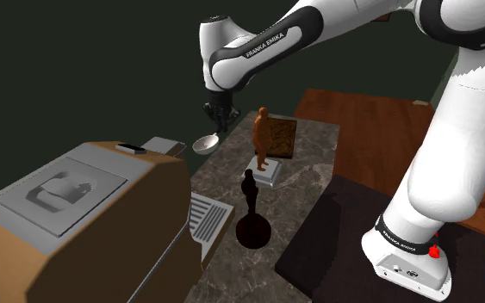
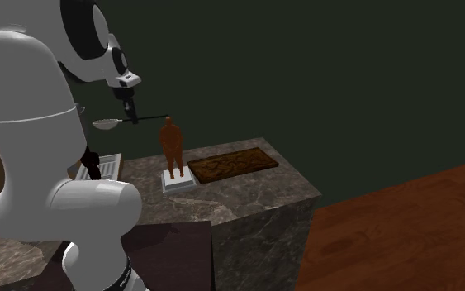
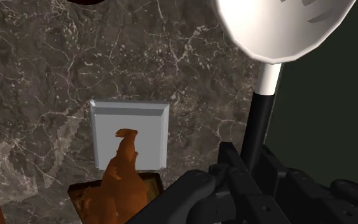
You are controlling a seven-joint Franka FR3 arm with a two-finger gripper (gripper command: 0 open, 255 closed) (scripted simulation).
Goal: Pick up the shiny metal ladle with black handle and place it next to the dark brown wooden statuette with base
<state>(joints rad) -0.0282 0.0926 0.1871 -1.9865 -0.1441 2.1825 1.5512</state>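
My black gripper (image 1: 217,116) is shut on the black handle of a shiny ladle (image 1: 204,144), which hangs in the air over the far part of the marble counter (image 1: 305,185). In the second exterior view the gripper (image 2: 128,112) holds the ladle (image 2: 106,124) level, its handle pointing toward the orange-brown figure (image 2: 171,145). The wrist view has the pale bowl of the ladle (image 3: 279,25) ahead of the gripper (image 3: 250,170). A dark brown statuette (image 1: 251,211) on a round base stands upright nearer the counter's front, apart from the ladle.
An orange-brown figure (image 1: 262,142) on a grey square base (image 3: 130,130) stands between the ladle and the dark statuette. A carved brown board (image 2: 232,164) lies behind it. A ribbed grey rack (image 1: 206,217) and a large tan box (image 1: 77,202) flank the counter.
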